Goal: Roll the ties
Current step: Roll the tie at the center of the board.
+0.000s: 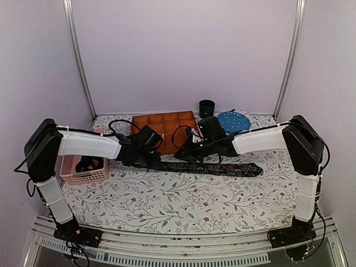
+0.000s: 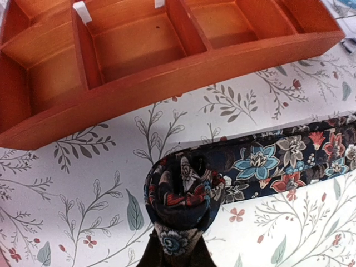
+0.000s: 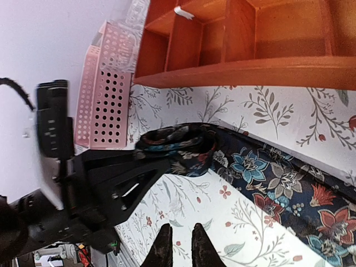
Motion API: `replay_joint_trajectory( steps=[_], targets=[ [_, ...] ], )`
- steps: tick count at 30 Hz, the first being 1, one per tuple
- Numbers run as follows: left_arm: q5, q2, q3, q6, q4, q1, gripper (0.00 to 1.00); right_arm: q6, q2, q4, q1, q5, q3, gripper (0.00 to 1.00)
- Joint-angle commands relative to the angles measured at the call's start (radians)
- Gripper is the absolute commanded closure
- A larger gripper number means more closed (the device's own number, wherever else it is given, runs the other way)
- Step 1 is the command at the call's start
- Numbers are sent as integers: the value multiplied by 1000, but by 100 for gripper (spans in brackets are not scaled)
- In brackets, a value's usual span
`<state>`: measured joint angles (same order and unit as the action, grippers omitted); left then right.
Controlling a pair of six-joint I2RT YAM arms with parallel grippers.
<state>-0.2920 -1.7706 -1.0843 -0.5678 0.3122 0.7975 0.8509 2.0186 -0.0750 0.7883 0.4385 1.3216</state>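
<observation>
One tie [image 1: 222, 168], dark fabric with blue, red and pale flowers, lies flat across the patterned tablecloth. Its left end is wound into a small roll [image 2: 183, 192]. My left gripper [image 2: 177, 245] is shut on that roll, pinching it from below in the left wrist view. The unrolled strip [image 2: 278, 164] runs off to the right. In the right wrist view the roll [image 3: 178, 147] sits beside the left gripper's black body [image 3: 111, 178]. My right gripper [image 3: 181, 245] hovers over bare cloth short of the tie [image 3: 278, 183], its jaws a narrow gap apart with nothing between them.
An orange wooden tray with compartments [image 1: 165, 125] stands just behind the tie. A pink perforated basket [image 1: 83, 169] is at the left under the left arm. A dark green cup [image 1: 206, 107] and a blue dotted disc [image 1: 233, 120] sit at the back.
</observation>
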Motion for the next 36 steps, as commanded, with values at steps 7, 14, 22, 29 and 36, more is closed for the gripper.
replay_joint_trajectory(
  steps=[7, 14, 22, 29, 36],
  targets=[
    [-139, -132, -136, 52, 131, 49, 100, -29, -362, -1, -6, -151, -186, 85],
    [-172, -183, -200, 58, 168, 77, 100, -21, -415, -32, -15, -163, -291, 84],
    [-207, -258, -274, 76, 212, 123, 97, -9, -420, -59, -34, -162, -357, 84],
    [-191, -294, -318, 96, 214, 151, 86, -1, -418, -74, -51, -161, -397, 84],
    [-156, -295, -344, 117, 195, 167, 61, 11, -396, -99, -65, -148, -423, 84]
  ],
)
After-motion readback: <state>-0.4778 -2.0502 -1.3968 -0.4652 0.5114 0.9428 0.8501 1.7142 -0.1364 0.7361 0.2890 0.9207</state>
